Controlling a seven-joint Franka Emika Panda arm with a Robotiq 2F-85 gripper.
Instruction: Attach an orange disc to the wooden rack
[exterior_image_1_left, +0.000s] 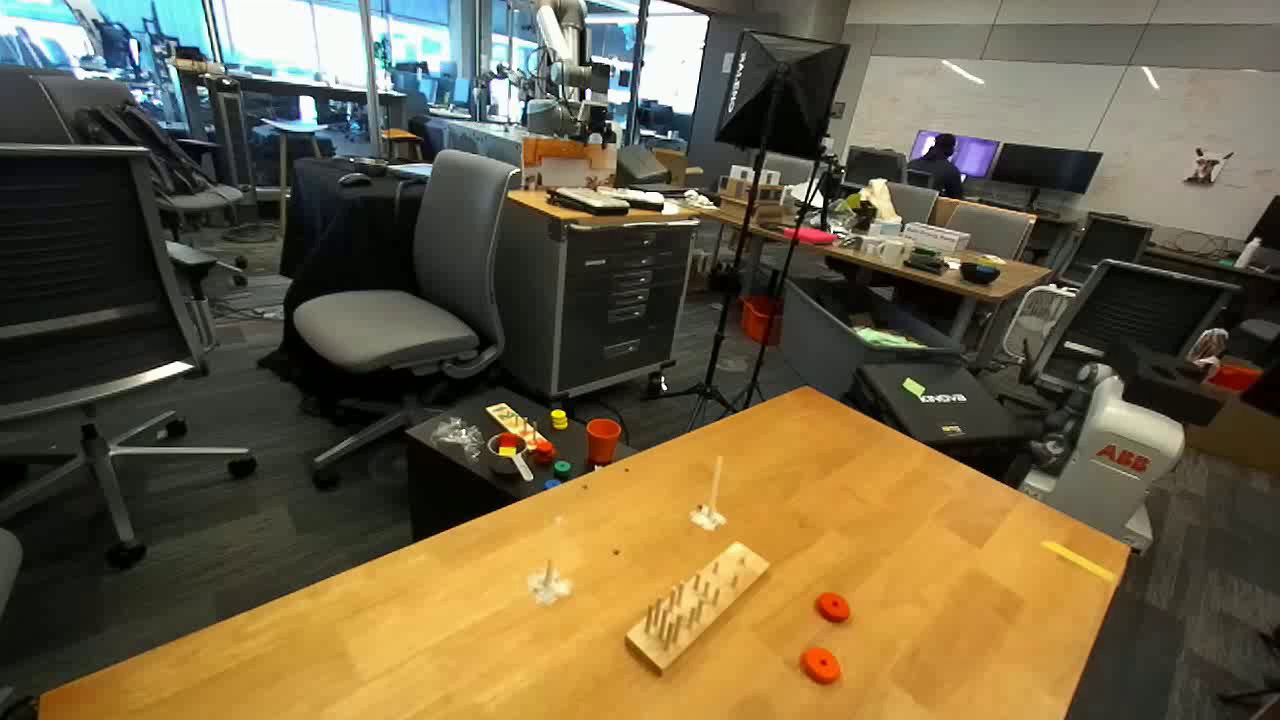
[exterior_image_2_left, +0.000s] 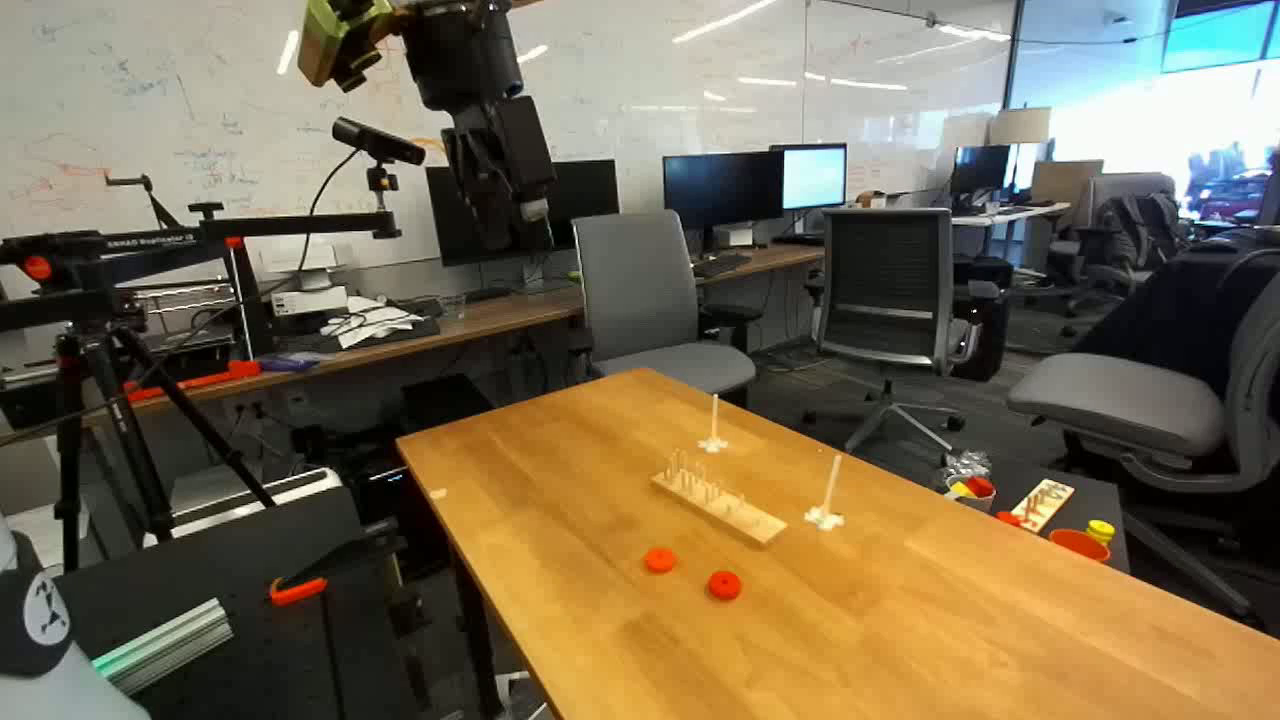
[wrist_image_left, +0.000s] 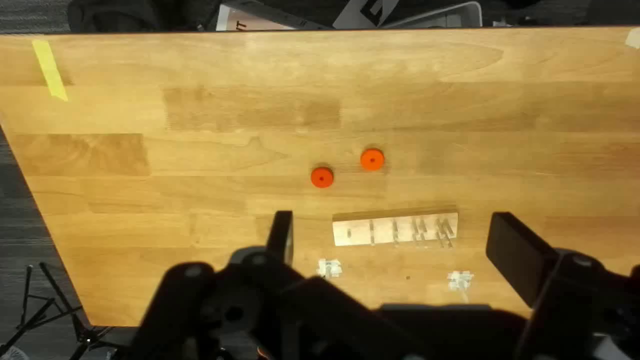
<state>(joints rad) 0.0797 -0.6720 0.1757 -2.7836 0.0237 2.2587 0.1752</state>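
- Claw (wrist_image_left: 392, 235): nearest in the wrist view, its two dark fingers (wrist_image_left: 517, 255) stood spread wide apart, with nothing gripped; in an exterior view it hung well above the level of the table (exterior_image_2_left: 560, 520).
- Wooden rack (wrist_image_left: 384, 231): an oblong base that sat on the table, seen below the gap between the fingers, its upright pegs (exterior_image_2_left: 675, 465) more crowded toward one end.
- Orange disc (wrist_image_left: 322, 177): lay flat on the table, off the rack, near the end with fewer pegs.
- Twin disc (wrist_image_left: 372, 159): alike in colour and shape, lay flat near the orange disc, the two apart.
- Sticks (exterior_image_2_left: 831, 486): two pale uprights, rose from white patches (exterior_image_2_left: 713, 445) across the rack from both discs.
- Yellow strip (wrist_image_left: 50, 70): lay near a corner of the table.
- Dark box (exterior_image_1_left: 450, 503): beyond the table's edge, bore another pegged board (exterior_image_1_left: 513, 424) and an orange cup (exterior_image_1_left: 603, 443).
- Grey chair (exterior_image_1_left: 385, 325): stood behind the dark box.
- Black lamp (exterior_image_1_left: 780, 95): stood farther back.
- Whiteboard (exterior_image_1_left: 1040, 110): formed part of the background.
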